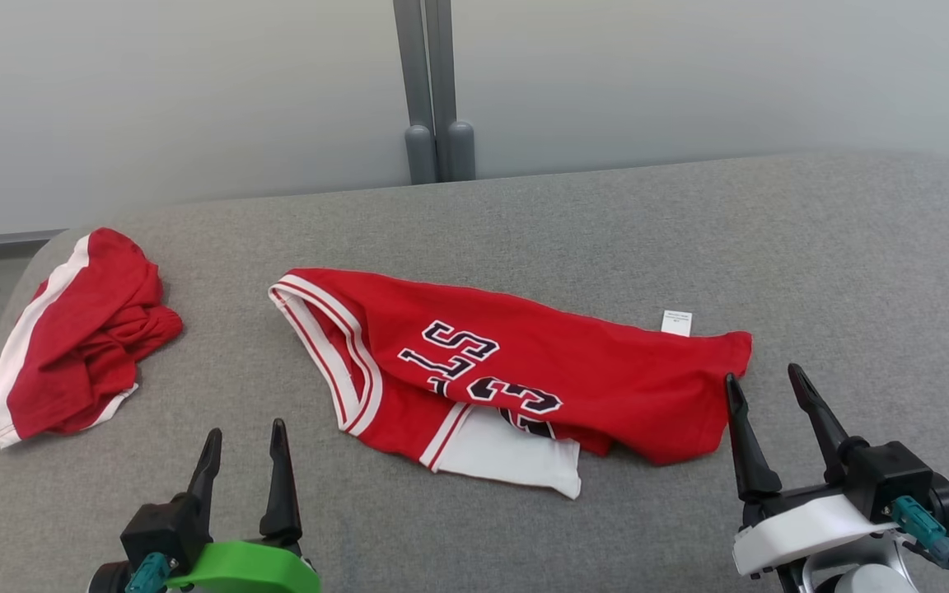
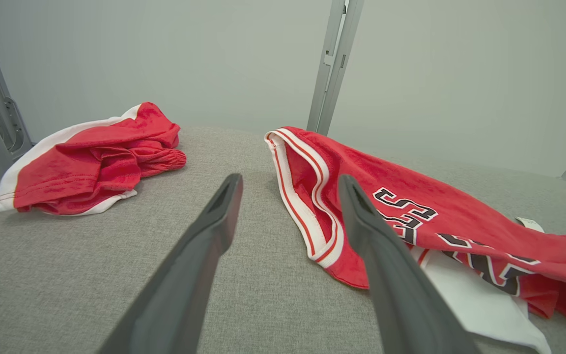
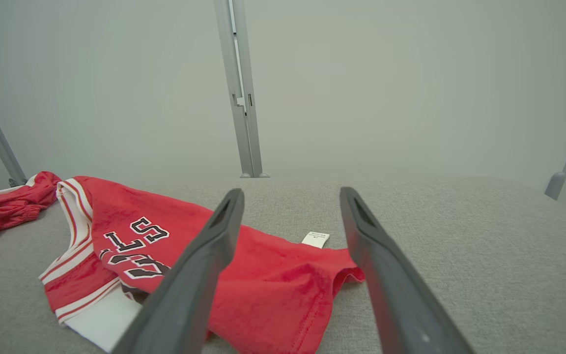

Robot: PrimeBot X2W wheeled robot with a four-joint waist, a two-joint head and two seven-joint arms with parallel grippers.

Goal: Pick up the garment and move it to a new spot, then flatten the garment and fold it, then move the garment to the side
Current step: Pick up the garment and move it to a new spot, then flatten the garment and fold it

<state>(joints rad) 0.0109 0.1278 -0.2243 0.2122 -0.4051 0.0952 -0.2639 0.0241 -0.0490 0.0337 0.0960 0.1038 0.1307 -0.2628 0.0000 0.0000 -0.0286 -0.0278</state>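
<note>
the red garment [image 1: 606, 371], rumpled, with white striped trim, black lettering and a white panel, lay at the middle of the grey surface [image 1: 853, 263]. the left gripper [image 1: 246, 428] and right gripper [image 1: 764, 374] stood spread wide, holding nothing, the right just beside its edge.

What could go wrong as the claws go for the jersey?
1. The right claw, open at the folded right end of the jersey, may pinch several layers, lifting it bunched.
2. The left claw, open, sits between the jersey and a second red garment; it might catch the wrong one.
</note>
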